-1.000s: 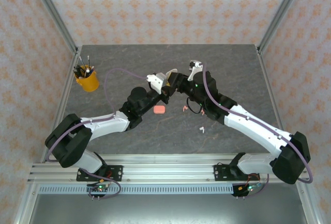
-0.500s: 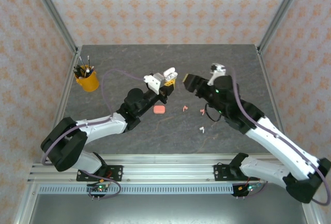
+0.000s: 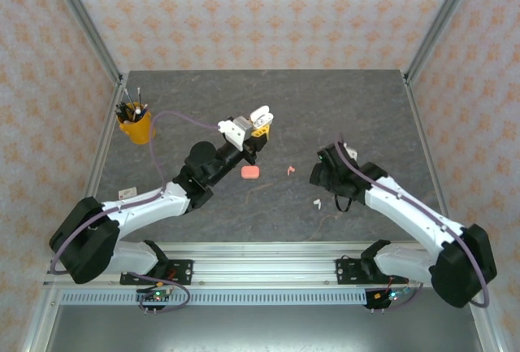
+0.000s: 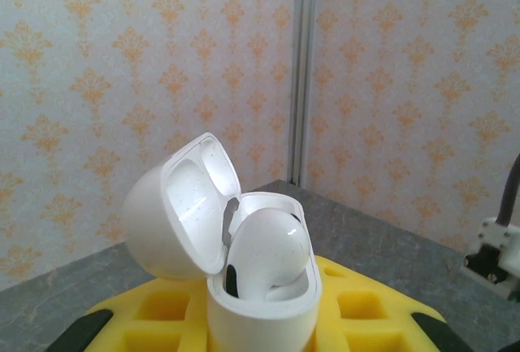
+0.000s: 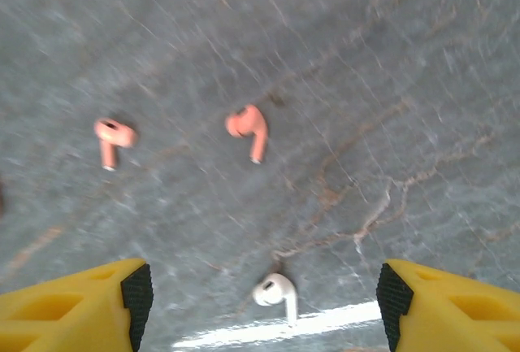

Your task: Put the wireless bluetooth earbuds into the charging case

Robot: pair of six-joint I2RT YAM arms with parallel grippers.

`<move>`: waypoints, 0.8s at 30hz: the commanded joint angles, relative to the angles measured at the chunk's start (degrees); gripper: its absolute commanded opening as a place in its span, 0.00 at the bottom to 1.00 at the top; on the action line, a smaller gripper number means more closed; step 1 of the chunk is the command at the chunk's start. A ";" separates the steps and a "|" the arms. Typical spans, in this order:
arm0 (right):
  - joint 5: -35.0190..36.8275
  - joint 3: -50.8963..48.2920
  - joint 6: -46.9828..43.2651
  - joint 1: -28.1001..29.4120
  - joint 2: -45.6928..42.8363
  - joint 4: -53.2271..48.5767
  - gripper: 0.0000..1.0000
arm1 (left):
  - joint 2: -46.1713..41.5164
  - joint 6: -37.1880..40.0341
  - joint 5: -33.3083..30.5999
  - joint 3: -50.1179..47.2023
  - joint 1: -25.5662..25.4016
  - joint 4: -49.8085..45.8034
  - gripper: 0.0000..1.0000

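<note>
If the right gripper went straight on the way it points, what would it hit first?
Probably the white earbud, lying on the table beyond the open fingers of the right gripper, though depth is unclear.

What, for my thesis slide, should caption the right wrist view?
Open right gripper hovering near two coral-pink earbuds and one white earbud on the grey table.

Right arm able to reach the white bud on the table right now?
Probably yes: the right gripper hangs open near the white bud, which lies bare on the table; the pink buds lie apart from it.
</note>
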 commanded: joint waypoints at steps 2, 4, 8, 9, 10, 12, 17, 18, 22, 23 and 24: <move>-1.94 -1.60 -1.19 -0.37 4.18 0.02 0.74 | -2.08 1.19 -0.94 -0.45 -0.22 -0.06 0.00; -3.30 -2.46 -0.83 -0.41 5.88 1.79 0.74 | -2.18 1.19 -0.89 -0.45 -0.22 -0.19 0.00; -6.16 -4.13 -0.14 -0.41 8.67 5.51 0.74 | -2.43 1.28 -0.86 -0.53 -0.22 -0.54 0.00; -6.76 -4.46 -0.10 -0.41 9.34 6.30 0.74 | -2.48 1.27 -0.86 -0.54 -0.21 -0.46 0.00; -7.38 -4.69 -0.18 -0.37 10.05 6.95 0.74 | -2.49 1.19 -0.86 -0.62 -0.21 -0.46 0.00; -8.26 -4.99 -0.45 -0.39 11.50 7.95 0.74 | -2.46 1.19 -0.86 -0.71 -0.22 -0.41 0.00; -10.41 -5.62 -0.64 -0.40 14.42 10.16 0.73 | -2.40 1.10 -0.86 -0.88 -0.22 -0.19 0.00; -10.84 -5.79 -0.45 -0.41 14.71 10.60 0.73 | -2.36 1.10 -0.86 -0.89 -0.22 -0.12 0.00; -12.97 -6.75 0.58 -0.31 15.32 12.80 0.71 | -2.19 1.11 -0.95 -0.89 -0.15 0.18 0.00; -13.38 -6.89 0.90 -0.24 15.46 13.22 0.70 | -2.06 1.04 -0.95 -0.89 -0.22 0.24 0.00; -13.61 -7.02 1.16 -0.09 15.41 13.50 0.70 | -2.08 1.03 -0.94 -0.89 -0.22 0.25 0.00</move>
